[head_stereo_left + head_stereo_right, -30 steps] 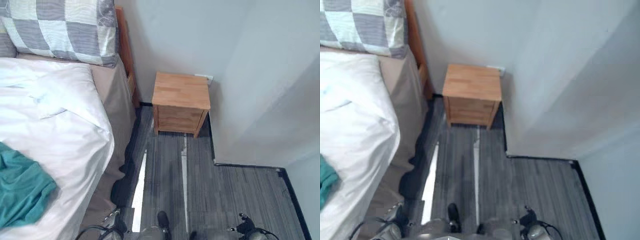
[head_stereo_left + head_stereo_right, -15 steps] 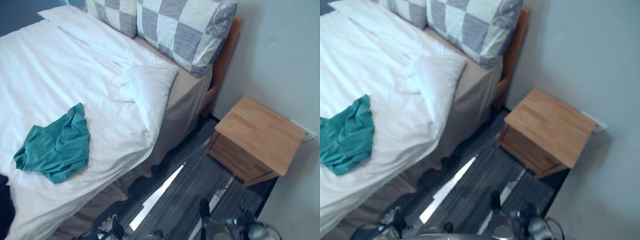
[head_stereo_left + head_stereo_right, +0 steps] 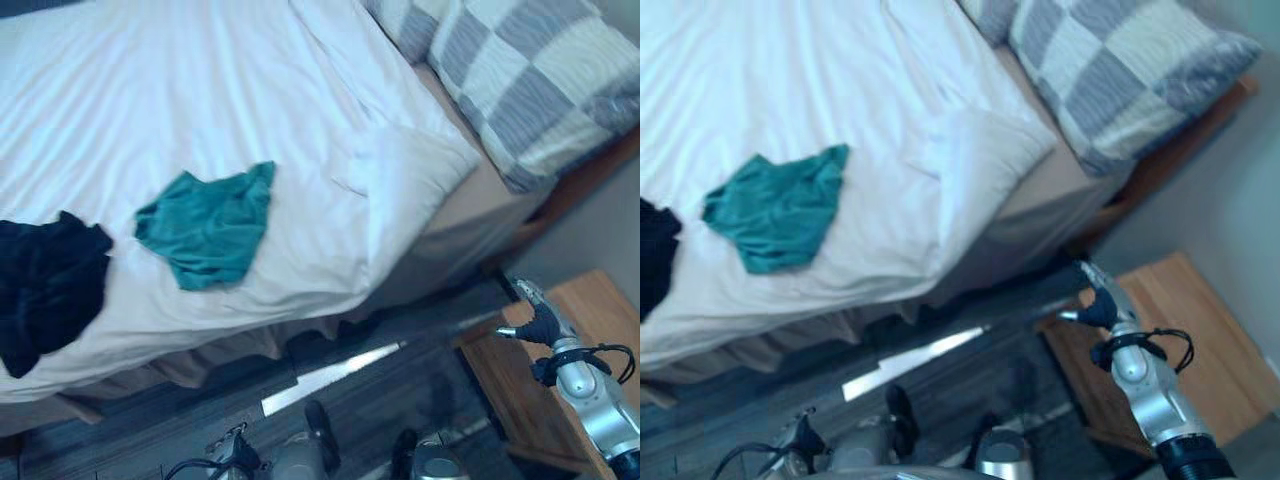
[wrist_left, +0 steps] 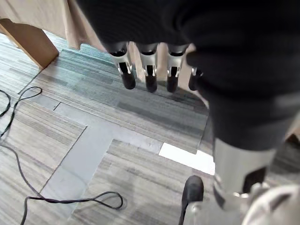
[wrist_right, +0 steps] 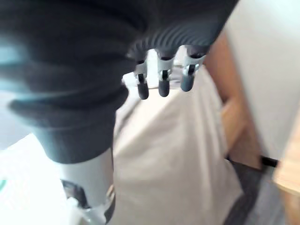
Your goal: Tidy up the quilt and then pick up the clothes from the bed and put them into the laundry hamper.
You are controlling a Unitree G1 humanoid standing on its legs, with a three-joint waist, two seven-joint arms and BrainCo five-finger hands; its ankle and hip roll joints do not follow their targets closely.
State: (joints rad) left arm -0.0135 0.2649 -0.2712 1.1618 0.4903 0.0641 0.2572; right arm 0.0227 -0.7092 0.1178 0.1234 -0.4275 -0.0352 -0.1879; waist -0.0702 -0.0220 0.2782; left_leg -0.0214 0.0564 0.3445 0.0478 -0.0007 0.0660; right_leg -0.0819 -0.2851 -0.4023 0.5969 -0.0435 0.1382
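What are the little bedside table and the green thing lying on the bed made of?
The bedside table looks like light wood with a matt finish: its warm tan top shows faint plank lines. Whether it is solid wood or veneer cannot be told. The green thing is a teal garment of soft, thin cloth, probably a cotton-like knit: it lies crumpled in loose folds on the white quilt.
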